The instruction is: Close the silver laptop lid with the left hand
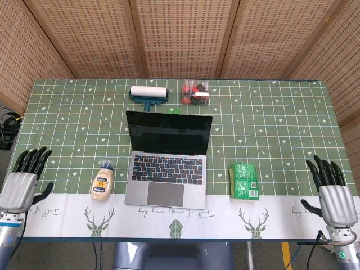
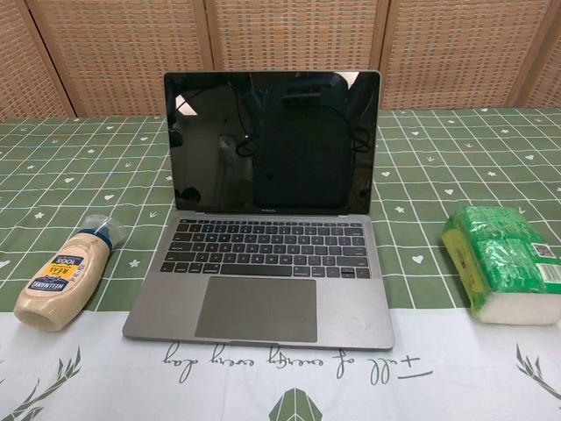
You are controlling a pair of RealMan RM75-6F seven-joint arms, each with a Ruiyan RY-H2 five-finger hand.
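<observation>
The silver laptop (image 1: pixel 167 171) (image 2: pixel 263 289) stands open in the middle of the table, its dark screen (image 1: pixel 169 133) (image 2: pixel 273 143) upright and facing me. My left hand (image 1: pixel 23 183) hovers over the table's near left corner, fingers spread and holding nothing, well left of the laptop. Over the near right corner my right hand (image 1: pixel 329 191) is also spread and empty. Neither hand shows in the chest view.
A mayonnaise bottle (image 1: pixel 102 181) (image 2: pixel 62 281) lies left of the laptop. A green tissue pack (image 1: pixel 244 181) (image 2: pixel 504 263) lies to its right. Behind the screen are a lint roller (image 1: pixel 148 94) and a small clear box with red items (image 1: pixel 195 93).
</observation>
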